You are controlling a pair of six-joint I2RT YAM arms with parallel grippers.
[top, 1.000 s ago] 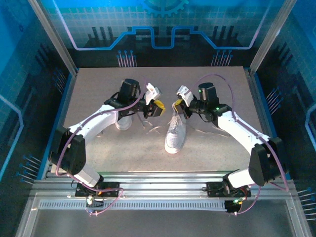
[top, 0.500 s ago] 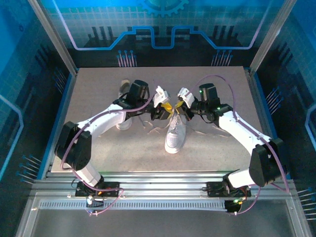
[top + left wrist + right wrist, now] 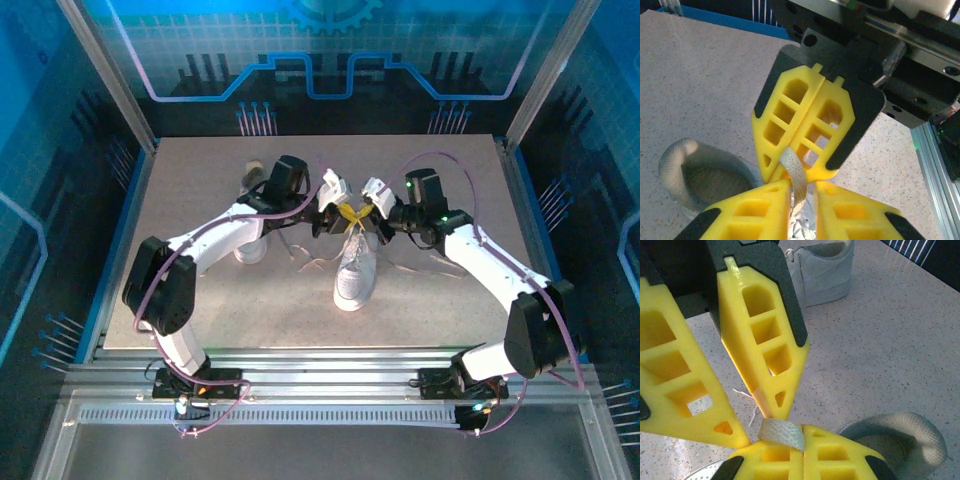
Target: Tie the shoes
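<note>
We see the middle shoe point(image 3: 354, 272) lying near the centre of the tabletop point(image 3: 450, 180), its toe toward 6 o'clock and its dark opening toward 12 in the top view. A flat white lace point(image 3: 781, 434) is held up above that opening. The right gripper point(image 3: 801, 439) has it: its jaws are closed tight on the strip, which pokes out at the tips. The left gripper point(image 3: 802, 189) meets it tip to tip, reaching in from 9 o'clock while the right one reaches in from 3 o'clock. In the left wrist view the lace runs down into the narrow slit between the left jaws; we cannot tell whether they pinch it or merely bracket it. Both grippers hang over the heel end of the shoe, off the tabletop. Loose lace ends point(image 3: 312, 262) lie on the tabletop at about 9 o'clock of the middle shoe. The second shoe point(image 3: 250, 248) stands farther out at 10 o'clock, upright and partly hidden under the left arm.
</note>
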